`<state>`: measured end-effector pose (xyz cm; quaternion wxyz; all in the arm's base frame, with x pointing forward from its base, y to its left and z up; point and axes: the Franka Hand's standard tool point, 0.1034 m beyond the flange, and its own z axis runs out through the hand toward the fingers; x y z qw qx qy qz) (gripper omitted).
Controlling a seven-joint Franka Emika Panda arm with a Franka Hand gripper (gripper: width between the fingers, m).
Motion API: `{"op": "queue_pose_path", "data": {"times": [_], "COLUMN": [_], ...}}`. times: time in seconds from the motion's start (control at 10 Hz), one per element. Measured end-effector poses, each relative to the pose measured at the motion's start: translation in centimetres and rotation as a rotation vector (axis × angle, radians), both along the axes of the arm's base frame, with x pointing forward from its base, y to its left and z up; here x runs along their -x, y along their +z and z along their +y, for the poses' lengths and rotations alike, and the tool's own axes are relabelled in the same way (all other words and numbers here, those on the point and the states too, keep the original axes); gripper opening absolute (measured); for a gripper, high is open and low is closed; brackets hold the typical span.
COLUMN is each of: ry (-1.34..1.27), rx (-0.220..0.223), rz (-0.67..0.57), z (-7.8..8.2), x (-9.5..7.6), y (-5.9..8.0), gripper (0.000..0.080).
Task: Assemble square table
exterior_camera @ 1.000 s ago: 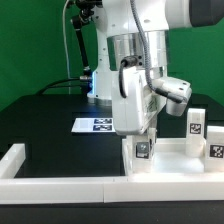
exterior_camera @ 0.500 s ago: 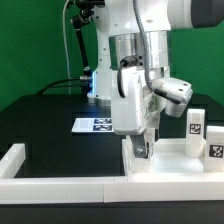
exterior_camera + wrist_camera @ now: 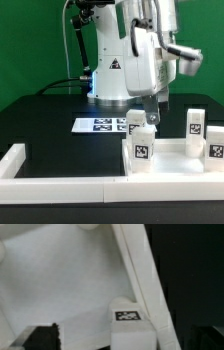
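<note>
Four stiff, light white legs (image 3: 141, 150) stand on the tabletop (image 3: 172, 158) beneath your jaws, which hang apart and empty, so grip each leg across its flat sides.

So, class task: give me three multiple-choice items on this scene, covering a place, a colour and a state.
1. Where is the marker board?
A. On the tabletop
B. To the exterior view's left of the tabletop
C. In the jaws
2. What colour are the legs?
A. Red
B. Blue
C. White
3. How are the jaws?
A. Open, holding nothing
B. Shut on a leg
C. Shut on the board

Key: 1 B, it lies on the black surface beside the tabletop; 2 C, the front leg is white; 3 A, the wrist view shows them wide apart.
</note>
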<state>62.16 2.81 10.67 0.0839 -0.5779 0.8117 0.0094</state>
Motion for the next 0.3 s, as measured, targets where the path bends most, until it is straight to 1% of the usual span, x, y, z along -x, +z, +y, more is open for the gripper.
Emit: {"op": "queue_pose_path", "data": {"times": [0.3], "ry": [0.001], "rx": [0.002], "rz": [0.004], "z": [0.03], "x": [0.08], "y": [-0.28], "gripper": [0.0649]}}
